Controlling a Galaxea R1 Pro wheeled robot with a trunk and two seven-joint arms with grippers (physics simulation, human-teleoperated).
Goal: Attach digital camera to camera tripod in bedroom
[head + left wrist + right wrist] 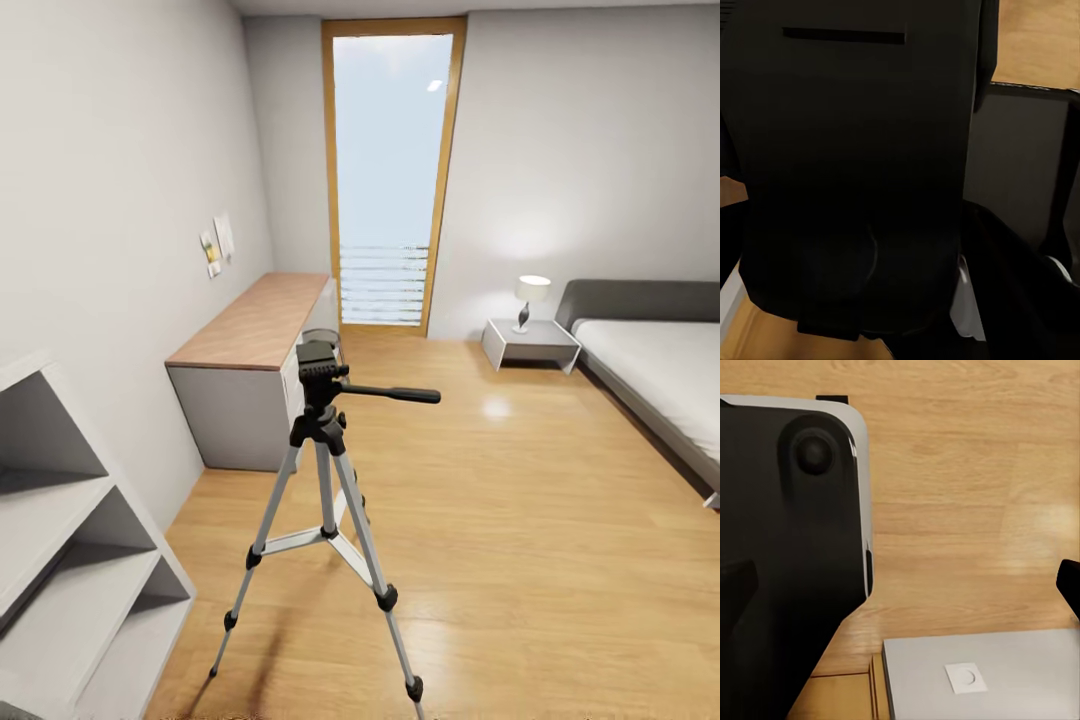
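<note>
The camera tripod [325,470] stands on the light wood floor in front of me, at the centre-left of the head view. It has three silver legs, black joints and a black head [318,368]. Its long pan handle [395,393] points right, and the head plate looks bare. The digital camera is out of view. In the right wrist view my right gripper [904,581] is open over bare floor, with one black fingertip [1069,585] at the frame's edge. The left wrist view looks closely at my own black body [855,150]. I cannot make out the left fingers against it.
A wood-topped desk [260,320] runs along the left wall behind the tripod. A grey cube shelf [70,560] is close on my left. Farther off are a tall window [390,180], a nightstand with a lamp [530,300] and a bed [660,370] on the right.
</note>
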